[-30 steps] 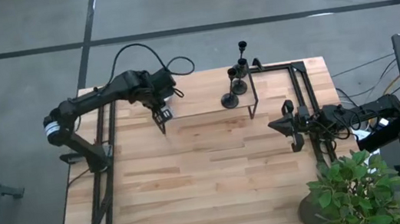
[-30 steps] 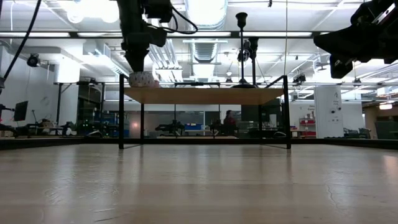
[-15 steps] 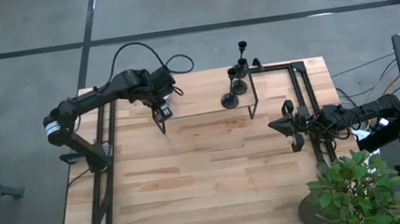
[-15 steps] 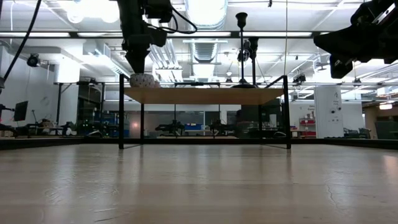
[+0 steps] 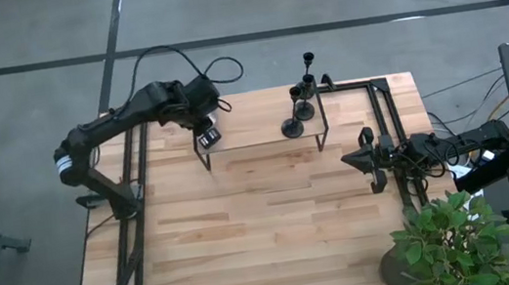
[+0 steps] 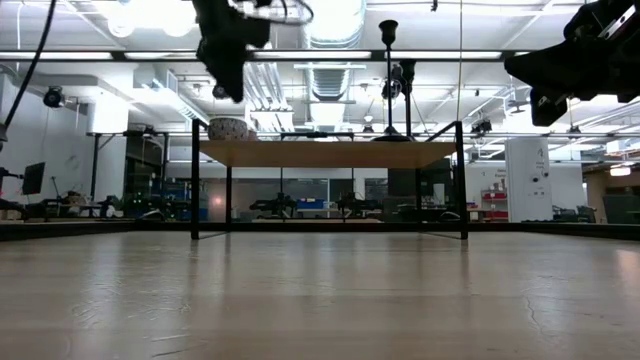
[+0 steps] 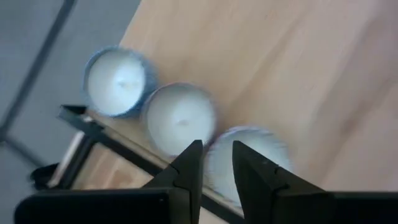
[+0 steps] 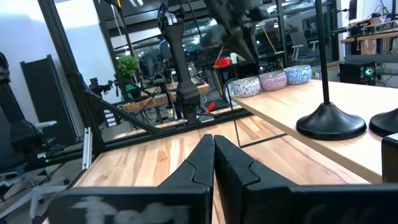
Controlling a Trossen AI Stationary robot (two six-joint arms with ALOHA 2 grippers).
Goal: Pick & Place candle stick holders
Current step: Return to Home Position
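The near part of the light wooden plank table (image 5: 266,230) lies bare, with a green leafy potted plant (image 5: 452,235) at its near right corner. Beyond the plant, at the table's right edge, the right claw (image 8: 213,142) hangs above the wood with its two dark fingers pressed together and nothing between them, pointing across the table.

Toward the far edge stands a low shelf with a light wooden top on a black metal frame (image 5: 253,128). Three small white-wax candles in round jars (image 7: 180,121) sit in a close row at the shelf's left end, each just beside the next. The left claw (image 7: 216,155) hovers above this row, clear of the jars, its fingers a narrow gap apart and gripping nothing.

The three black metal candlestick holders (image 5: 303,108), each with a round base, thin stem and small top cup, stand upright in a cluster at the shelf's right end, well apart from the candles and from both claws. The tallest stands farthest back.
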